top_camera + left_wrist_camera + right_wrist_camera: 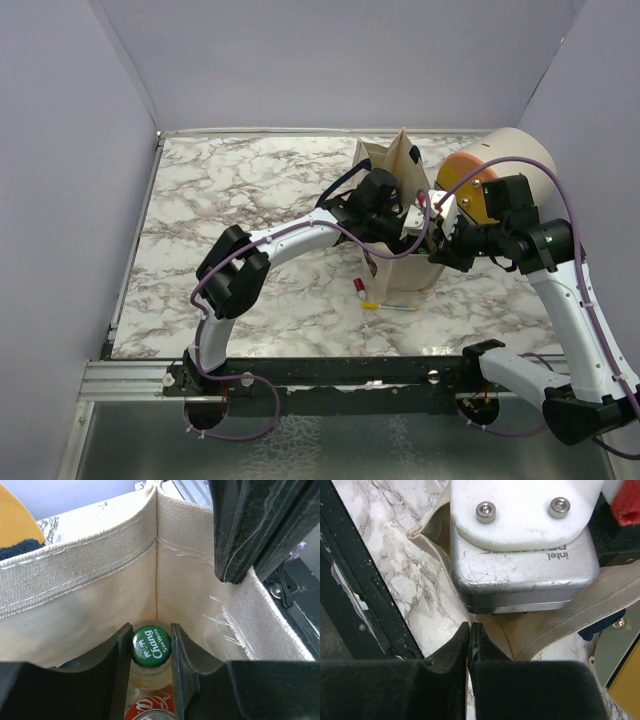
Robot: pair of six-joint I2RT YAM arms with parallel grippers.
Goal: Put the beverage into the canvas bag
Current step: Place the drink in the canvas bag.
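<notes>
- One canvas bag (pixel 400 272) stands upright on the marble desk (pixel 250 190), right of centre. Both arms meet at its mouth.
- One beverage bottle (pixel 151 646) with a green cap is inside the bag, upright, close to a corner seam.
- Left gripper (pixel 151 630): it reaches down into the bag. Its two fingers stand about a cap's breadth apart and press against either side of the bottle's top, holding it.
- A red-and-white printed thing (pixel 150 711) shows between the same fingers, nearer the camera. I cannot tell what it is.
- Right gripper (pixel 470 627): its fingers are pinched together on the bag's rim, with a thin strip of canvas caught between them.
- One cream-and-orange container (pixel 510 160) lies on its side just behind and to the right of the bag.
- Two small things lie on the desk just in front of the bag: a red-tipped piece (pixel 359 289) and a thin stick (pixel 392 307).
- Room to move: the canvas walls crowd the left gripper on all sides. The left half of the desk is bare marble, and pale walls stand along its left, back and right edges.
</notes>
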